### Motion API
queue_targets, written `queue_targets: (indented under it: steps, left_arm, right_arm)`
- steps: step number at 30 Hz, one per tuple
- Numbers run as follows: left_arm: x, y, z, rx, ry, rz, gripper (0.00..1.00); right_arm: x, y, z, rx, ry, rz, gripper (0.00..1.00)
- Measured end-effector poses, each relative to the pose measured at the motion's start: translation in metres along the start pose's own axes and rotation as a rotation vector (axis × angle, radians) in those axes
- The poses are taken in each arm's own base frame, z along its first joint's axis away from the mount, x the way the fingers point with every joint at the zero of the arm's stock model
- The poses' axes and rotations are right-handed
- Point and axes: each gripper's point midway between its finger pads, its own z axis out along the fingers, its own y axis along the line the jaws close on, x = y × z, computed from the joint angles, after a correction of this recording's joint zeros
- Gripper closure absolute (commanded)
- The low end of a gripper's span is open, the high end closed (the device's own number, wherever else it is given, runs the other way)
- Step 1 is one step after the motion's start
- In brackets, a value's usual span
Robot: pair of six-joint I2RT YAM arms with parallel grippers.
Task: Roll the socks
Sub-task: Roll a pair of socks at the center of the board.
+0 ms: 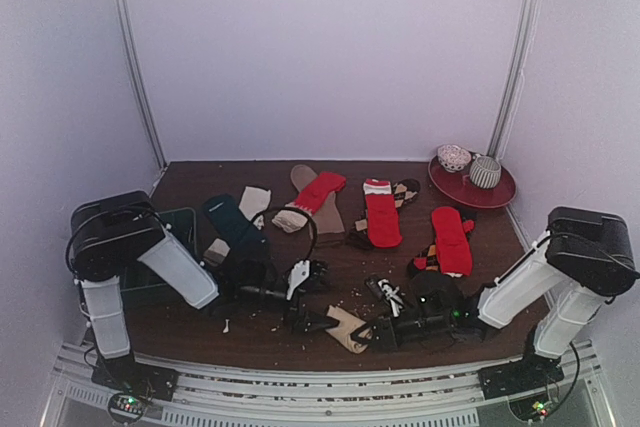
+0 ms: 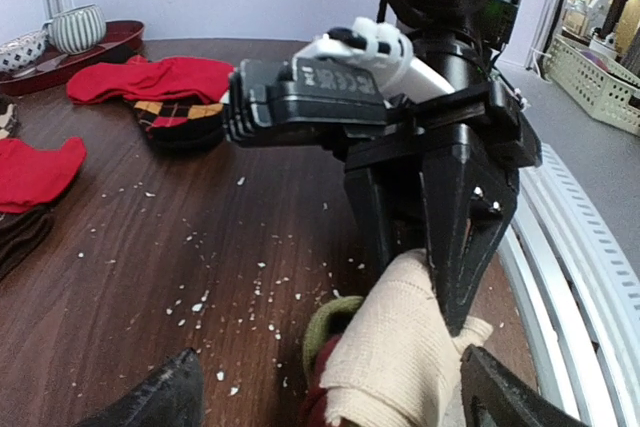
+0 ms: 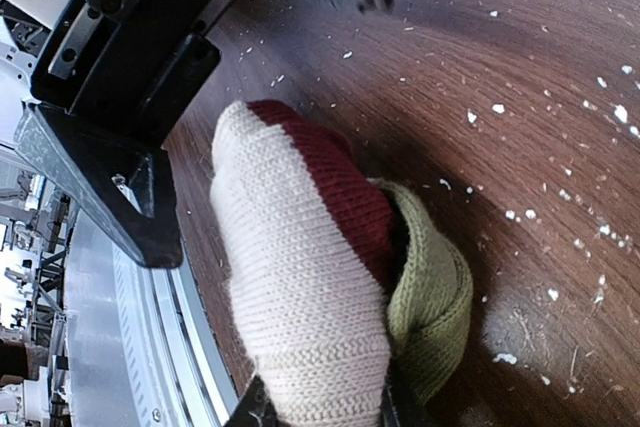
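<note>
Cream knit outside, dark red and olive-green layers inside: the sock roll [image 3: 300, 277] lies on the brown wooden table [image 2: 230, 207] close to its near edge, between the two arms. The right gripper [image 2: 420, 297] is clamped on it, jaws narrow; the left wrist view shows one black finger pressed onto the cream face, and the right wrist view shows both fingertips at one end of the roll. The left gripper [image 2: 330, 402] stands wide, one finger on each side of the roll. The finger at the left of its view is well clear; the other is just beside the knit, contact not resolvable. White flecks [image 2: 200, 302] are scattered on the wood around the roll. Farther back, loose and flat: a dark teal sock [image 1: 225, 217] with a cream sock [image 1: 254, 200] beside it, a red sock [image 1: 322, 190] on a tan sock [image 1: 330, 219], a second red sock [image 1: 381, 217], and a third red sock [image 1: 452, 239] over an argyle sock [image 1: 428, 259]. A red plate [image 1: 497, 194] at the far right corner carries two bowls [image 1: 485, 172]. A dark green tray [image 1: 180, 227] sits at the left, partly hidden by the left arm.
</note>
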Motion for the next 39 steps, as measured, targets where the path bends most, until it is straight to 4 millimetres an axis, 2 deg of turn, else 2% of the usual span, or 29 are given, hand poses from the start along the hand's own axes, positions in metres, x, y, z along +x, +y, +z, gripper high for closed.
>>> queue_targets:
  steps: [9,15,17,21,26,30,35,39]
  left_arm:
    - [0.013,-0.021,0.010,0.169,0.013,-0.062,0.42]
    - [0.023,-0.022,0.014,0.198,0.034,-0.108,0.82]
    - [0.022,-0.021,0.015,0.208,0.036,-0.118,0.99]
    - [0.023,-0.020,0.014,0.213,0.041,-0.135,1.00]
    - [0.026,-0.016,0.015,0.199,0.067,-0.173,1.00]
    - [0.035,-0.013,0.011,0.143,0.095,-0.247,1.00]
    - [0.046,-0.012,-0.003,0.051,0.089,-0.358,1.00]
    - [0.050,-0.010,-0.011,-0.005,0.061,-0.416,1.00]
  right_arm:
    - [0.000,0.000,0.001,0.000,0.014,-0.028,0.83]
    - [0.001,-0.001,0.002,-0.002,0.023,-0.040,0.83]
    - [0.002,-0.002,0.002,0.001,0.028,-0.041,0.82]
    - [0.003,-0.002,0.003,0.002,0.034,-0.039,0.82]
    - [0.002,-0.002,0.003,0.009,0.043,-0.041,0.76]
    - [-0.003,-0.001,0.006,0.029,0.064,-0.063,0.66]
    - [-0.019,0.000,0.011,0.096,0.085,-0.133,0.54]
    - [-0.031,-0.008,0.005,0.205,0.089,-0.201,0.48]
